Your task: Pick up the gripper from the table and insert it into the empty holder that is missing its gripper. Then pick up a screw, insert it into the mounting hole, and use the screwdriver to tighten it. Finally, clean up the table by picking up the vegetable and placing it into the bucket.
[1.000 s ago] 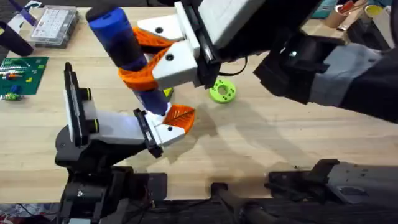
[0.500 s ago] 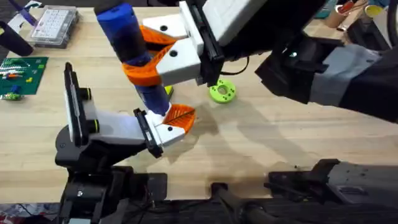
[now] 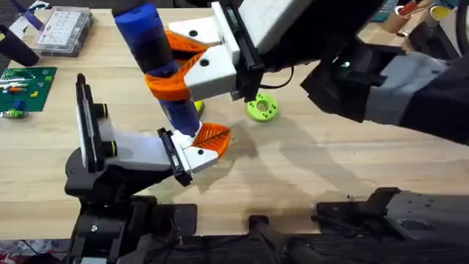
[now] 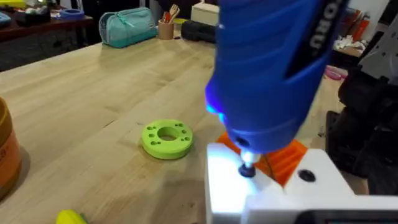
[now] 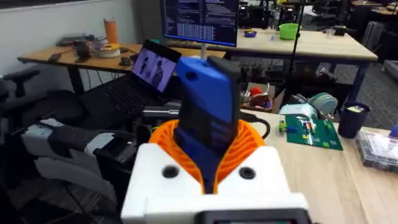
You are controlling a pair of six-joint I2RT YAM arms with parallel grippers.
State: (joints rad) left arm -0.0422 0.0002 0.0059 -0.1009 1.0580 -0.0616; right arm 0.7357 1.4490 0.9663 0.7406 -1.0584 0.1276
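At far left of the overhead view sit a clear parts box point(image 3: 64, 29) and a green circuit board point(image 3: 26, 86) on the bench point(image 3: 308, 176). Next right, the holder point(image 3: 124, 150) lies w/ its thin black upright plate at the left end and its white arm running right toward the black end plate. The gripper point(image 3: 209, 139) sits at that end plate, orange leaf tip pointing right and slightly away from the robot's bases, white block against the plate.

Above it the screwdriver point(image 3: 155, 62) stands nearly upright, long axis tilted a bit, top leaning left, tip down on the gripper's white block point(image 4: 249, 180). Left wrist view shows the metal tip point(image 4: 247, 169) touching the block, a blue glow on the tool's underside. Partial lettering on the blue body, not readable.

Right hand point(image 3: 176, 70) is pinching the screwdriver's barrel between its orange pads point(image 5: 245, 146). Left hand: holding nothing.

Just behind the driver a bit of the yellow-green vegetable point(image 3: 198, 108) peeks out on the bench. Farther right, a lime-green ring point(image 3: 262, 107) lies flat. Bucket point(image 4: 7, 155) edge shows in the left wrist view.
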